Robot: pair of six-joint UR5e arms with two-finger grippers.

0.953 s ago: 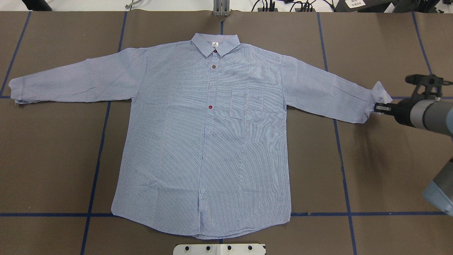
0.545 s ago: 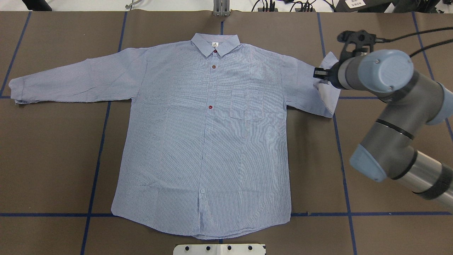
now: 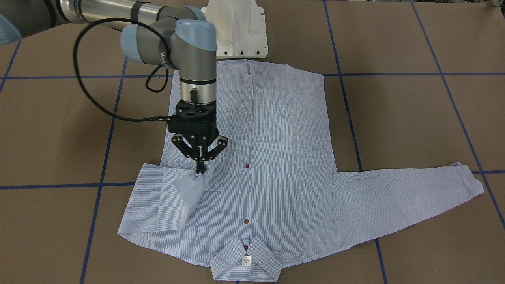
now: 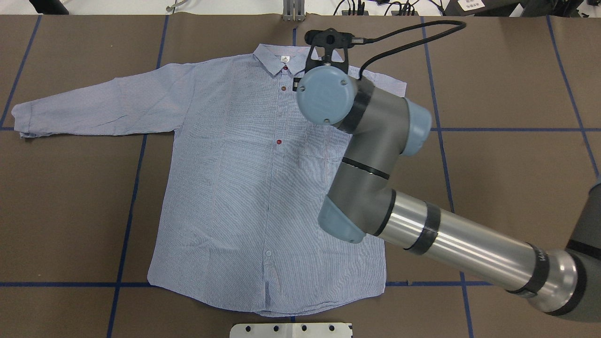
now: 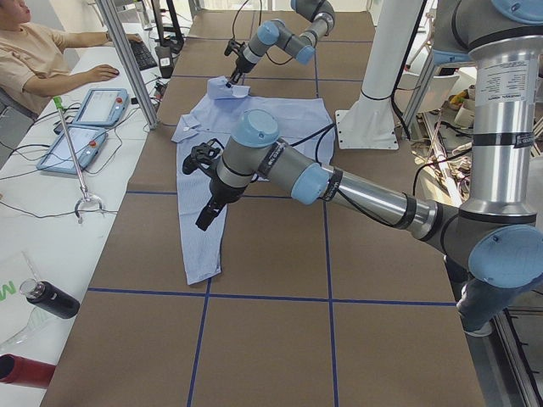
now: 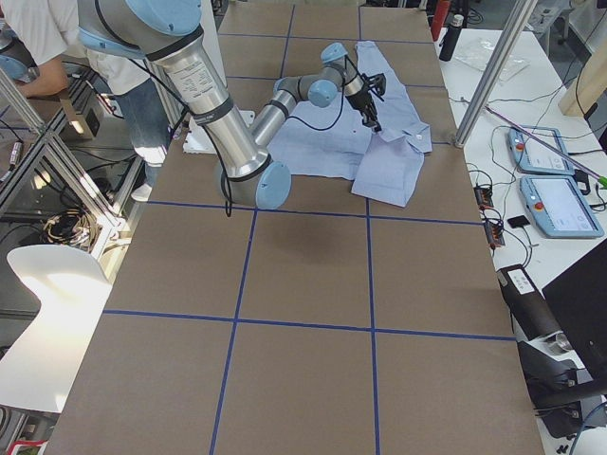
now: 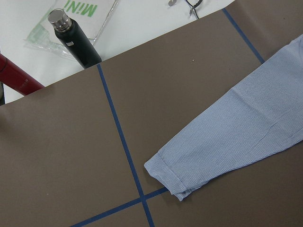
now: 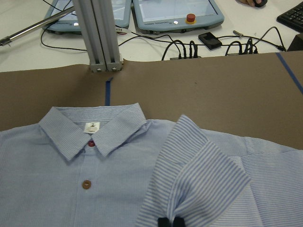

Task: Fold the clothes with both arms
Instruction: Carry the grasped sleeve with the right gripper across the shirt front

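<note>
Brown table [image 4: 516,188], blue tape grid [image 4: 61,284], light blue shirt [image 4: 225,178] spread front-up, white pedestal [image 3: 236,31]

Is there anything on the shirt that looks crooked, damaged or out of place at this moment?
Nothing looks damaged or spilled. The shirt lies flat. Only one cuff looks crumpled: the right hand pinches it above the chest, so that sleeve is folded over, while the other sleeve lies stretched out.

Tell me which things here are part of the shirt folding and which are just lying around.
Part of the job:
shirt
right gripper, shut on the shirt
left arm

Lying about:
black bottle
red bottle
pendants
keyboard
</note>
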